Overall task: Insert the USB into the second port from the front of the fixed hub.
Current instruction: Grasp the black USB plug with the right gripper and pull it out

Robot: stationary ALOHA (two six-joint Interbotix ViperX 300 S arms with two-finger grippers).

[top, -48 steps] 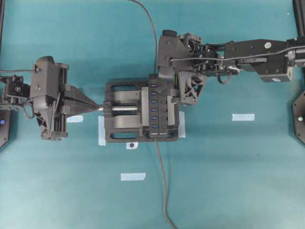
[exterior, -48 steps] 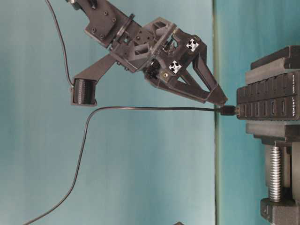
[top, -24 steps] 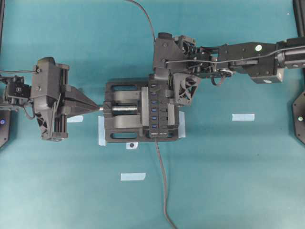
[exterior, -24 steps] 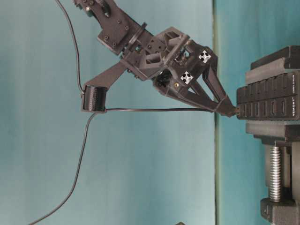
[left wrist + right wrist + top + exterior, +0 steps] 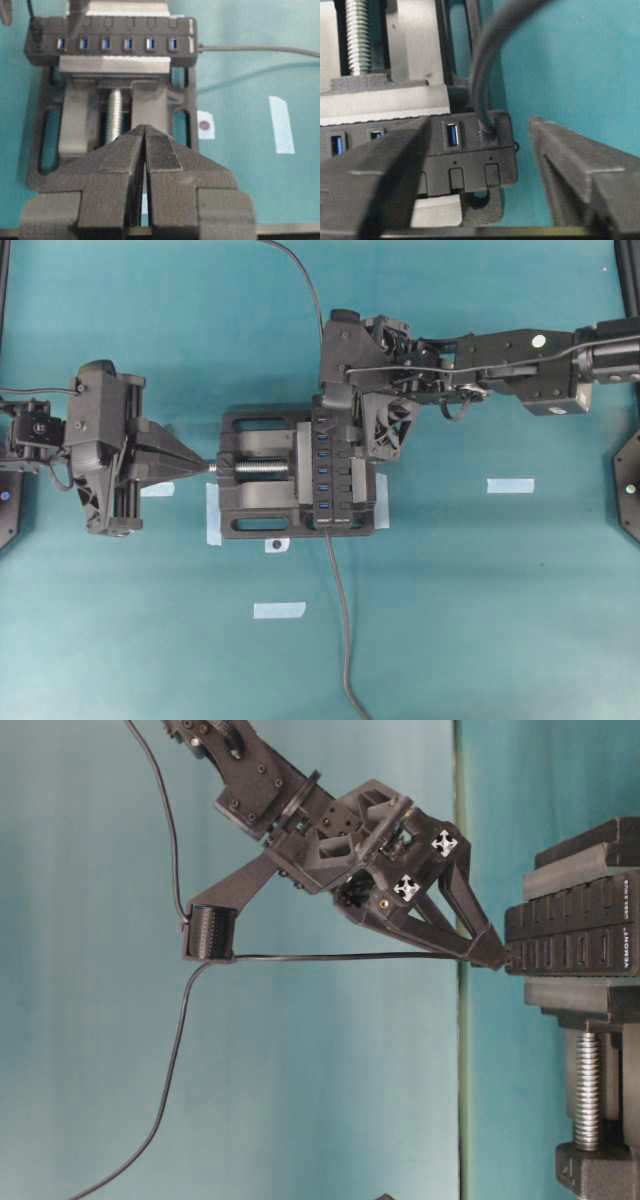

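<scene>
The USB (image 5: 488, 133) is a small black plug on a thin dark grey cable (image 5: 330, 957). In my right wrist view it sits seated in the end port of the fixed hub (image 5: 470, 152), the cable rising straight out of it and curving off the top of frame. The fixed hub is a long narrow black strip with blue ports along one face and a row of square black buttons below them, clamped in the black bench vise (image 5: 250, 475).

My right gripper (image 5: 480, 165) stands spread wide, one finger (image 5: 375, 175) to one side of the plug and the other (image 5: 570, 170) to the other, neither touching it; the plug lies in the gap between them. From table level the fingertips of that gripper (image 5: 490, 952) are right at the hub's end face, just beside where the cable meets it. My left gripper (image 5: 145, 150) is pressed together, pads touching, with nothing between them, pointed at the silver screw (image 5: 114, 112) of the vise and near its end.

Count, left wrist view: six blue ports open and empty in a row (image 5: 115, 43), plus the occupied end port with the plug (image 5: 36, 33) in it. One hub, one vise. Two cables: the plug's own, and the hub's cable (image 5: 340, 610) trailing off its other end. I count several pale tape strips (image 5: 510, 485) on the teal table (image 5: 500, 620).
</scene>
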